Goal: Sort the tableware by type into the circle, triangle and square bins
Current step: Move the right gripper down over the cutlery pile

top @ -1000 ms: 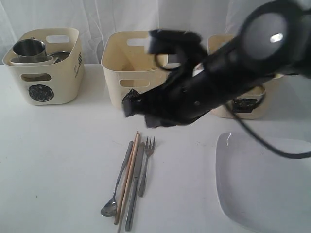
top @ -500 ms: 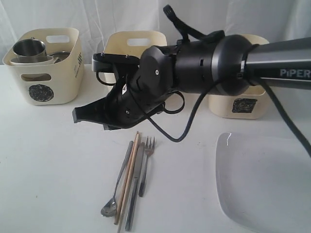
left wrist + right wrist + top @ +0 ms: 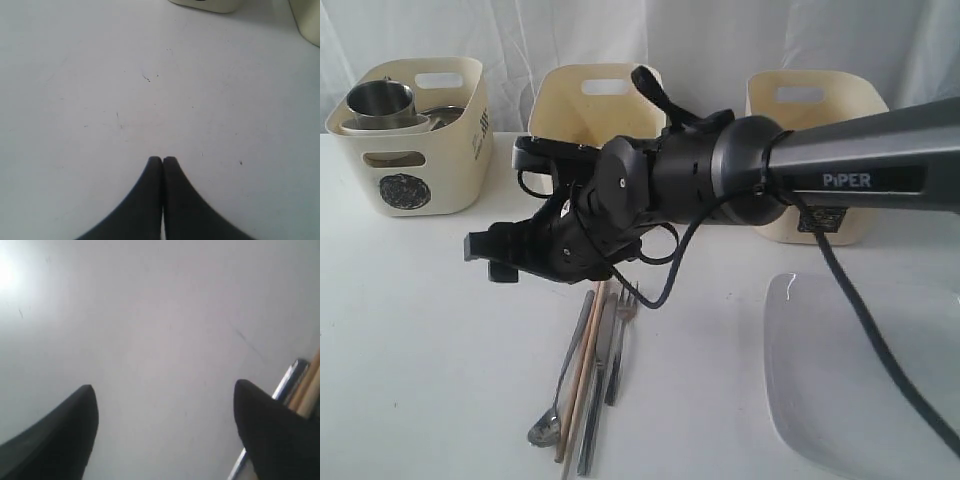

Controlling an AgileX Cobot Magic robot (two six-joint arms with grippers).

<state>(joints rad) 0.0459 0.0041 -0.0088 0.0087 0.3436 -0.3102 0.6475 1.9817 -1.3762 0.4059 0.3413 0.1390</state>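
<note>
A steel spoon [image 3: 546, 428], wooden chopsticks [image 3: 582, 372], a knife [image 3: 597, 392] and a fork [image 3: 620, 335] lie side by side on the table's front middle. A large white plate [image 3: 860, 380] lies front right. My right gripper [image 3: 484, 258] hangs open and empty, low over the table just left of the cutlery's far ends. In the right wrist view my right gripper [image 3: 165, 390] frames bare table, with the spoon handle [image 3: 287, 382] and chopsticks [image 3: 309, 382] beside one finger. My left gripper [image 3: 162, 159] is shut, empty, over bare table.
Three cream bins stand along the back. The circle bin [image 3: 415, 160] at left holds a steel mug [image 3: 380, 100] and bowls. My right arm crosses the middle bin [image 3: 595, 100] and hides its mark. The right bin [image 3: 810, 110] shows a black mark low down.
My right arm has swung left and down from in front of the middle bin. Its open gripper now sits low beside the cutlery's far ends. The cutlery has not moved.
</note>
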